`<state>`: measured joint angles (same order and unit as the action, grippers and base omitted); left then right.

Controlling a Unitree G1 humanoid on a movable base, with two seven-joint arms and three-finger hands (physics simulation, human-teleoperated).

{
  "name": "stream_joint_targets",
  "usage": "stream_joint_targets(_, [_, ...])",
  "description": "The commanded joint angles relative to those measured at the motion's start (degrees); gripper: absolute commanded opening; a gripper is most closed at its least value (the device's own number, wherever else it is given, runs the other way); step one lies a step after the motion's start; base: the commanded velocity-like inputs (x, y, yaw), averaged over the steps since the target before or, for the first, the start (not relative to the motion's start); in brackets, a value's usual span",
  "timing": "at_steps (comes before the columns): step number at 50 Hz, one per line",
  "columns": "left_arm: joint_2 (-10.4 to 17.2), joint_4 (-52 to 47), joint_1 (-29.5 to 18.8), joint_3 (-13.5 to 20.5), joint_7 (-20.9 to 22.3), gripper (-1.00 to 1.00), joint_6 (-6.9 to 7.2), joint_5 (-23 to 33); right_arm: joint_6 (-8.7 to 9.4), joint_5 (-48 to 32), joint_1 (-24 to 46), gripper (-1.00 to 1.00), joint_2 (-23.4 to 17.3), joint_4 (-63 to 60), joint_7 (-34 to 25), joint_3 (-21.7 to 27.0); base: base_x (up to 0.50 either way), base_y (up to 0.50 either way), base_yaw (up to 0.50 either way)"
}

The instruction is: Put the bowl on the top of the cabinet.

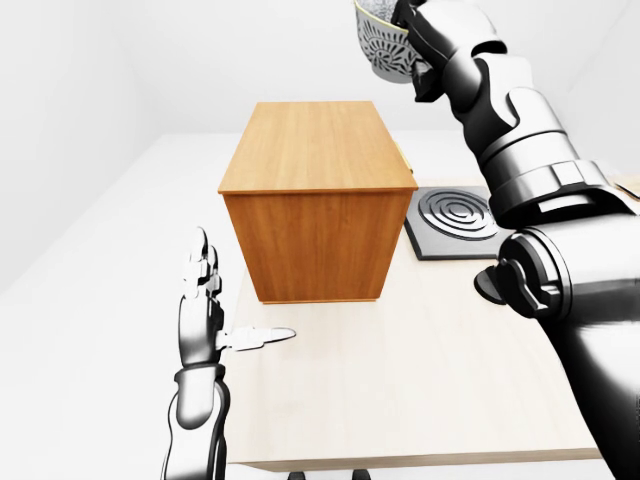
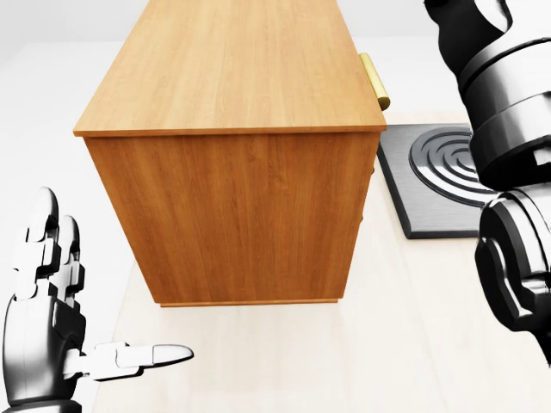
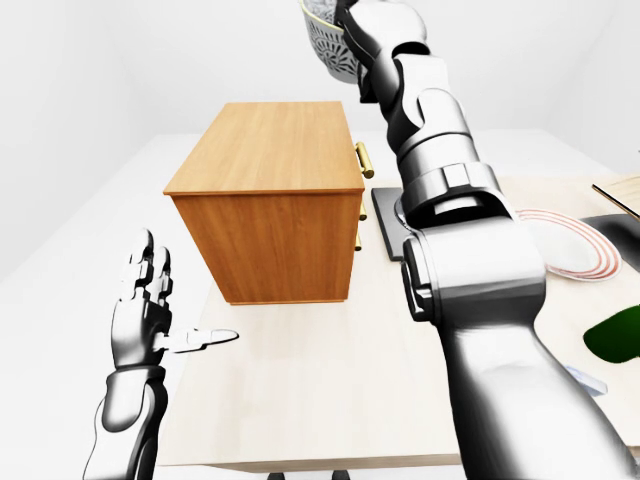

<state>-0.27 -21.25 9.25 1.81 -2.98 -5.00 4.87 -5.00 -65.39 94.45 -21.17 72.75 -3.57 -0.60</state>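
Left-eye view: we hold the patterned bowl (image 1: 383, 40) high in our right robot hand (image 1: 418, 45), fingers closed round it, to clear the wooden cabinet (image 1: 316, 150); our left robot hand (image 1: 205, 300) hangs open and empty.

The right arm (image 3: 450, 220) rises steeply from the lower right of the right-eye view to its top edge, the elbow low and the forearm pointing up and away. The right hand (image 1: 420, 40) sits at the top of the left-eye view, partly cut off by the edge, its fingers closed round the rim of the bowl (image 1: 380, 42), which it holds raised and tipped on its side. The left arm (image 1: 195, 420) comes in from the bottom left with the forearm upright. The left hand (image 1: 203, 310) is spread, the fingers (image 2: 43, 245) pointing up and the thumb (image 2: 142, 355) stretched out sideways toward the view's right, grasping nothing.
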Motion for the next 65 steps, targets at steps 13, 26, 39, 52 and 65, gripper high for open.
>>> stream_joint_targets(13, [0.0, -1.2, 0.5, -0.2, 0.8, 1.00, 0.00, -0.3, 0.00, -3.0, -2.2, -1.00, 12.0, 1.6, 2.5, -2.8, 0.00, 0.00, 0.00])
stream_joint_targets(26, [-0.1, -0.8, 0.1, 0.2, 0.6, 1.00, 0.00, -0.4, 0.00, -4.5, -4.0, -1.00, 14.7, 0.9, 2.4, -4.0, 0.00, 0.00, 0.00])
stream_joint_targets(39, [-0.1, -1.4, 0.7, -0.2, 0.6, 1.00, 0.00, -0.2, 0.00, -5.1, -5.1, -1.00, 14.8, 0.8, 2.2, -4.0, 0.00, 0.00, 0.00])
stream_joint_targets(52, [-0.1, -1.2, 0.4, -0.1, 0.7, 1.00, 0.00, -0.3, 0.00, -5.3, -5.4, 1.00, 14.6, 0.8, 1.6, -4.0, 0.00, 0.00, 0.00])
stream_joint_targets(65, [0.0, -0.4, 0.3, -0.2, 0.9, 1.00, 0.00, -0.4, 0.00, -5.4, -2.5, 1.00, 12.8, 1.1, -0.3, -3.5, 0.00, 0.00, 0.00])
